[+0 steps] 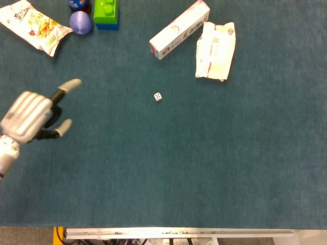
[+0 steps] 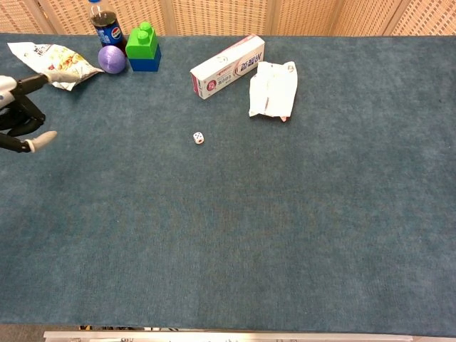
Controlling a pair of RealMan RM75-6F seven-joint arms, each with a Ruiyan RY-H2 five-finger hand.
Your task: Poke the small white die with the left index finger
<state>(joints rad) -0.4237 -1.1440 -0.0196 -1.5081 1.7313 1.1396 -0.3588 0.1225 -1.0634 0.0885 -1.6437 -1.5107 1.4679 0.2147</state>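
Observation:
The small white die [image 1: 158,96] lies on the blue-green cloth near the table's middle, also seen in the chest view [image 2: 198,137]. My left hand [image 1: 31,115] hovers at the left side, well to the left of the die and apart from it. Its index finger [image 1: 68,87] points out toward the upper right and the thumb sticks out below, while the other fingers are curled in. It holds nothing. The chest view shows only part of this hand [image 2: 20,108] at the left edge. My right hand is out of sight.
Along the far edge stand a snack bag [image 1: 33,24], a purple ball [image 1: 80,22], a green and blue block [image 1: 106,13] and a cola bottle [image 2: 106,27]. A toothpaste box [image 1: 179,29] and a white packet [image 1: 215,50] lie beyond the die.

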